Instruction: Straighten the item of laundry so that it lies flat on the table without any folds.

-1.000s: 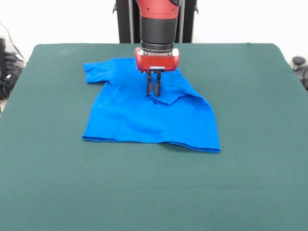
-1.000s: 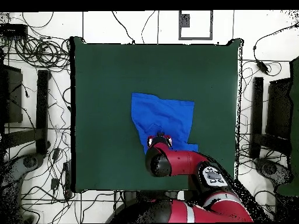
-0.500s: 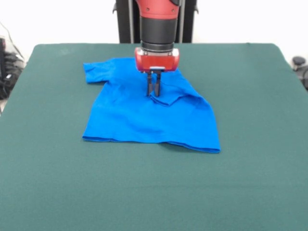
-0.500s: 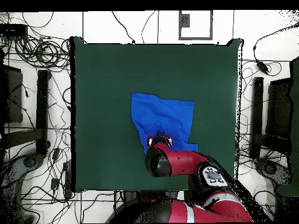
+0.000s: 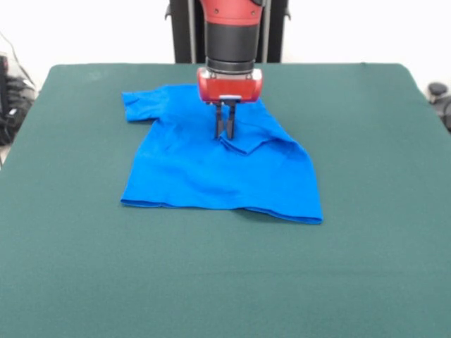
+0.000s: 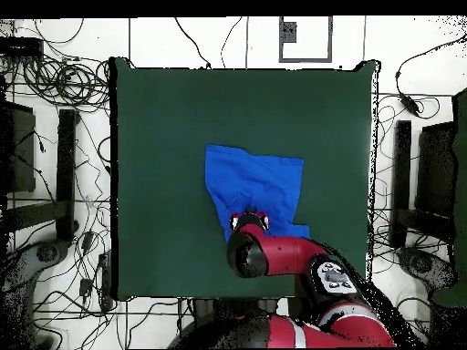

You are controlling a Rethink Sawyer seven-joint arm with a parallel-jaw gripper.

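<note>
The bright blue T-shirt [image 5: 211,165] lies on the dark green table [image 5: 373,141], left of centre toward the far side. Its left sleeve is spread out. Its right sleeve is folded over onto the body as a flap [image 5: 246,143]. The lower right hem is slightly raised. My gripper [image 5: 225,136] points straight down at the edge of that flap, its fingers close together and pinching the fabric. In the overhead view the shirt [image 6: 260,178] shows on the table [image 6: 164,137], and the arm's wrist [image 6: 248,251] covers the gripper and the shirt's near edge.
The robot's pedestal [image 5: 187,32] stands behind the table's far edge. Cables and equipment [image 6: 55,164] lie on the floor around the table.
The gripper has risen very slightly at the same spot. The shirt's outline looks unchanged.
</note>
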